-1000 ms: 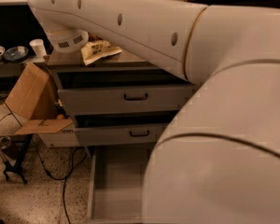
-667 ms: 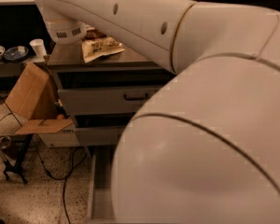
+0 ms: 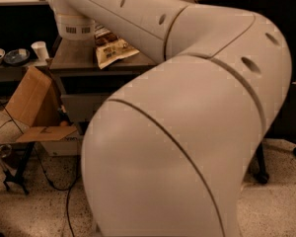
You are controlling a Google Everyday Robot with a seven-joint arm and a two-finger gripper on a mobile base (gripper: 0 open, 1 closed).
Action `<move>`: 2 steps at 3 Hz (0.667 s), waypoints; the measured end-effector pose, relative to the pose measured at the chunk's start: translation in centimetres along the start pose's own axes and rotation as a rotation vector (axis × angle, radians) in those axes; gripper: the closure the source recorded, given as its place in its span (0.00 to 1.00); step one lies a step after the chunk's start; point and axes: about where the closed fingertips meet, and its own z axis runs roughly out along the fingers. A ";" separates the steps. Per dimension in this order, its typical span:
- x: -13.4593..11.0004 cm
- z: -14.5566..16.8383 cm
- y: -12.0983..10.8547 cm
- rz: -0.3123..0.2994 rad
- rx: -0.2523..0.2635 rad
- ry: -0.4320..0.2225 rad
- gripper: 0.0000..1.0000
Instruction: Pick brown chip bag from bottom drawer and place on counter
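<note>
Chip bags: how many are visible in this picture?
1. The brown chip bag lies on the counter. The arm, which leaves the frame at top left, may hide others. The gripper is partly in view.

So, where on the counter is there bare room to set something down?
One patch: the counter's front corner above the cardboard box, between the arm's wrist and the brown chip bag. Past the bag the arm hides the counter. The gripper is partly in frame.
</note>
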 end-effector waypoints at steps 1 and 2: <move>0.0 0.0 0.0 0.000 0.000 0.000 0.00; 0.6 0.1 0.3 0.004 -0.012 0.029 0.00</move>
